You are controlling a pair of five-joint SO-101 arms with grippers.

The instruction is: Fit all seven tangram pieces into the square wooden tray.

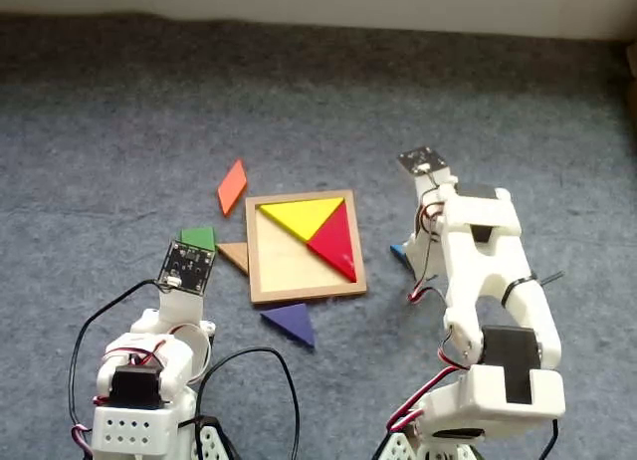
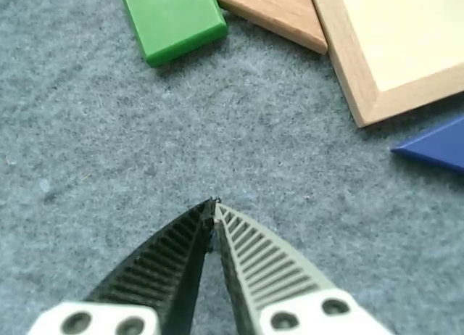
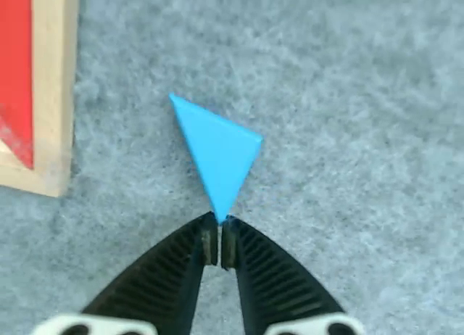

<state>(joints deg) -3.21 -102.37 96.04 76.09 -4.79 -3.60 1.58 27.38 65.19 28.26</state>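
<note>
The square wooden tray lies mid-table with a yellow triangle and a red triangle inside it. Outside it lie an orange parallelogram, a green square, a wood-coloured triangle, a dark blue triangle and a light blue triangle. My right gripper is shut, its tips right at the near corner of the light blue triangle, right of the tray. My left gripper is shut over bare carpet, short of the green square and wood-coloured triangle.
Grey carpet covers the whole table. The left arm stands at the front left, with black cables looping beside it. The right arm stretches along the tray's right side. The dark blue triangle lies close to the tray's corner.
</note>
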